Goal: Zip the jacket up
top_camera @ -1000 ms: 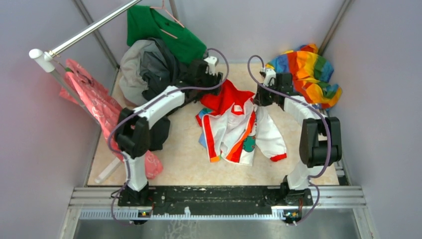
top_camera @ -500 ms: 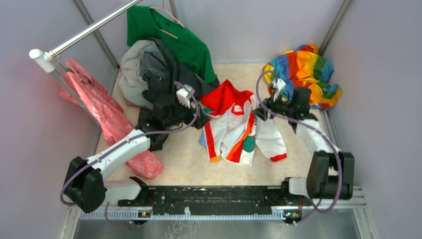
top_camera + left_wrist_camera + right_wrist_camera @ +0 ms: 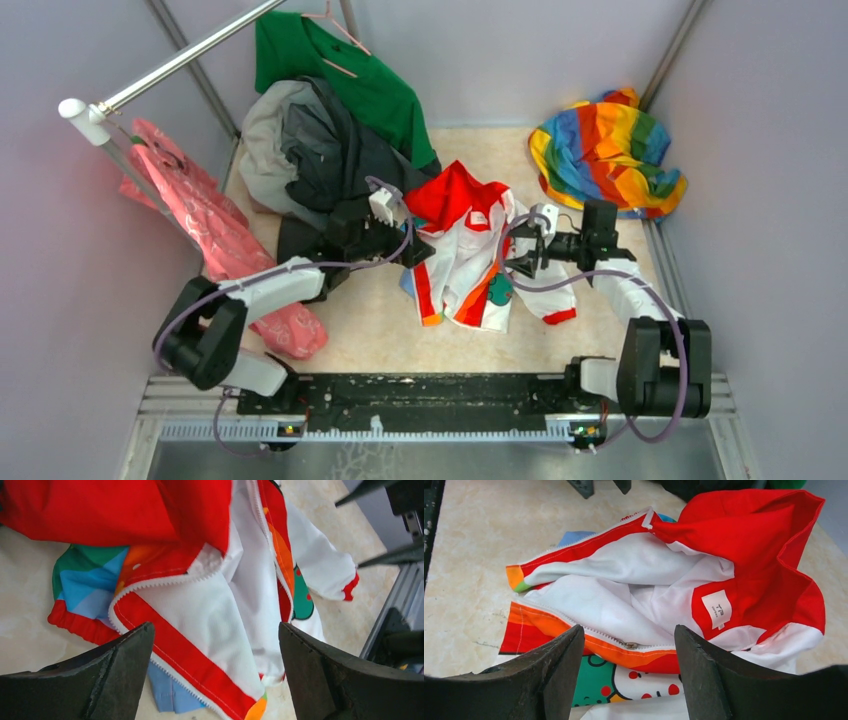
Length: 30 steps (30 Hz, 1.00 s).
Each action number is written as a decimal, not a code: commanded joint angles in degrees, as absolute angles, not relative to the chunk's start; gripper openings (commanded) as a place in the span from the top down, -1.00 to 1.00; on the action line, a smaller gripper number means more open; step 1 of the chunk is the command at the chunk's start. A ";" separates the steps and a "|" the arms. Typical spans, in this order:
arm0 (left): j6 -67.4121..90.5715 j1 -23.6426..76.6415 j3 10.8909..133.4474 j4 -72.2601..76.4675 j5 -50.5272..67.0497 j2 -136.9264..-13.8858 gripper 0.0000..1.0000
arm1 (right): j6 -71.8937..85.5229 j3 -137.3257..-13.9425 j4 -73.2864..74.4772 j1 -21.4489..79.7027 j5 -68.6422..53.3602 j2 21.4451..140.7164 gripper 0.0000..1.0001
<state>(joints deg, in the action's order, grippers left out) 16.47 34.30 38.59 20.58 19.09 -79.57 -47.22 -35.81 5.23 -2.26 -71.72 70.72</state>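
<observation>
Fingers spread wide on both arms: the left gripper and the right gripper each hang open over the jacket, pinching nothing. The jacket lies unzipped and crumpled mid-way across the beige marbled table, smooth white lining exposed. Fine white zipper teeth edge a red band, and a small metal slider sits on the orange strip. The red hood is creased and folded.
</observation>
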 commanded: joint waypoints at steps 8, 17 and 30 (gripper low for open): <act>38.96 27.60 52.38 26.13 25.77 -97.41 -0.86 | -51.58 -51.26 9.63 -0.33 -68.13 78.81 -0.28; 41.59 31.09 57.55 21.57 15.96 -102.64 -0.89 | -46.97 -48.33 4.51 2.01 -66.01 79.43 -0.30; 39.20 32.14 67.85 13.02 10.56 -110.30 -0.10 | -45.35 -46.49 2.61 1.97 -66.88 78.87 -0.31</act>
<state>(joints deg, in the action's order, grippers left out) 41.32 32.14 64.62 15.33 12.93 -109.93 -45.43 -46.85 5.15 1.76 -65.06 80.38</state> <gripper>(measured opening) 0.593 0.654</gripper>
